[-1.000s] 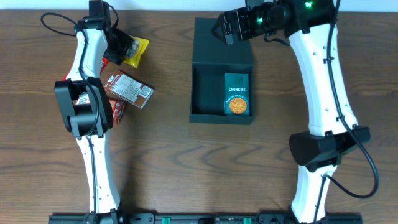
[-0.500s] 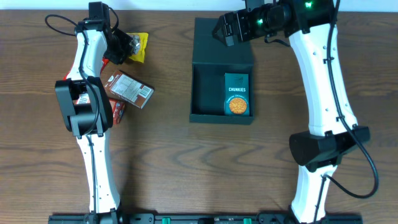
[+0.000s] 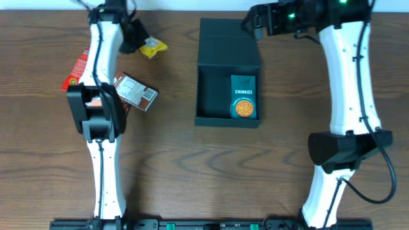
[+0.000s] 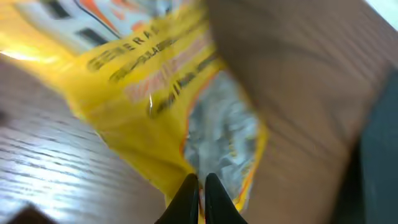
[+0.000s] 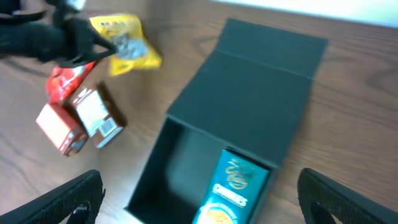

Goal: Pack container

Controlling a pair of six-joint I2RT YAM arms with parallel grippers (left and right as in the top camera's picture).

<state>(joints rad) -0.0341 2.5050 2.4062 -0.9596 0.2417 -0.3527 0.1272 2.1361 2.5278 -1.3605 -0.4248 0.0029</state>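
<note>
A: Start at the near side. What lies closest to the arm bases?

B: Bare tabletop (image 3: 192, 166), then the container (image 3: 214, 96). It sits mid-table and open, its well toward the bases and its lid (image 3: 229, 41) folded flat on the far side, so its long axis runs near to far. 1 teal carton (image 3: 243, 97) lies flat in the right half of the well. The left half is free.

A: And to the left?

B: 3 snacks, well apart from the container: a brown pack (image 3: 135, 92), a red pack, and a red box mostly hidden by the left arm.

A: The grippers?

B: Both are at the far side. The left gripper (image 4: 199, 186) has its fingertips pressed together on the edge of a yellow packet (image 3: 153, 47), which trails out from it toward the container. I cannot tell whether the packet is clear of the tabletop. The right gripper (image 5: 199, 186) is spread wide and holds nothing, up by the lid's far right corner.

A: So which way does the packet have to go?

B: The well lies to the left gripper's right and nearer the bases. The packet is beside the lid, not beside the well. I judge the move to be a diagonal carry, rightward and toward the bases, high enough to clear the container's left wall. The free left half is also the side nearest the left arm.
</note>
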